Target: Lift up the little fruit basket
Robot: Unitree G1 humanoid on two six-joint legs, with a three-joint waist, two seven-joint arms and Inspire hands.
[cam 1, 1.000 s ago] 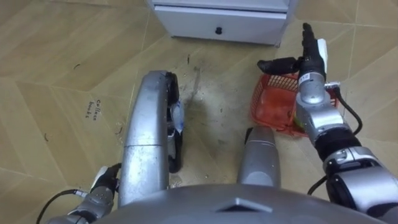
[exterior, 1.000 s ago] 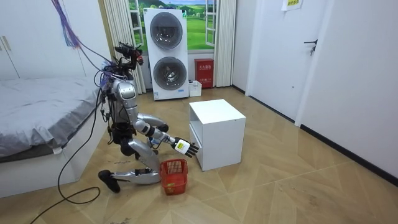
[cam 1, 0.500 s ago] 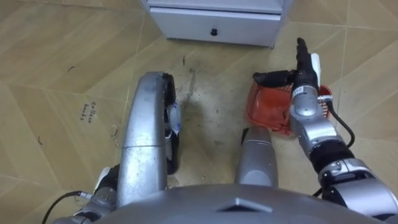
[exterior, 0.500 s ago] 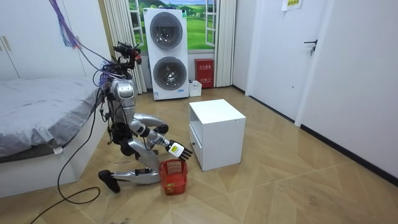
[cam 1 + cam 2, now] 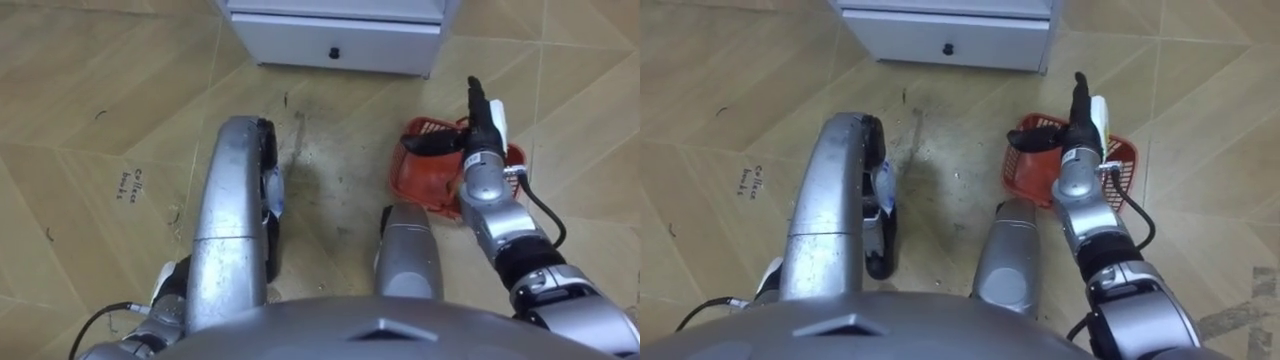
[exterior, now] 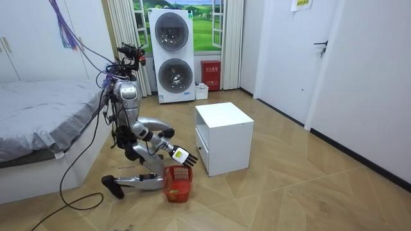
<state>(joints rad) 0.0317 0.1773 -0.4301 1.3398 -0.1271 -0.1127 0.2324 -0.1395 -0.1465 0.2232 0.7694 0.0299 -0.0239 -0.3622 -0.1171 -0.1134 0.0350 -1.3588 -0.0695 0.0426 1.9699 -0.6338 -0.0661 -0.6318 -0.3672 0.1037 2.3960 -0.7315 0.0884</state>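
A red plastic fruit basket (image 5: 425, 170) stands on the wooden floor just right of my knees, in front of the white cabinet. My right hand (image 5: 472, 128) hovers over the basket's far right rim, open, with the fingers straight and pointing away from me and the thumb (image 5: 430, 143) stretched across the basket's opening. It holds nothing. In the room view I kneel on the floor beside the bed, with the right hand (image 6: 182, 155) just above the basket (image 6: 178, 184). My left hand (image 5: 168, 297) hangs low at my left side, its fingers hidden.
The white cabinet (image 5: 335, 40) with a drawer and a dark knob stands close ahead, and in the room view (image 6: 226, 136) it is right of the basket. A bed (image 6: 38, 122) is behind me. Stacked washing machines (image 6: 172, 54) stand by the far wall.
My right hand has drawn back and come down, from beyond the basket to just over its rim. The eye view has shifted slightly.
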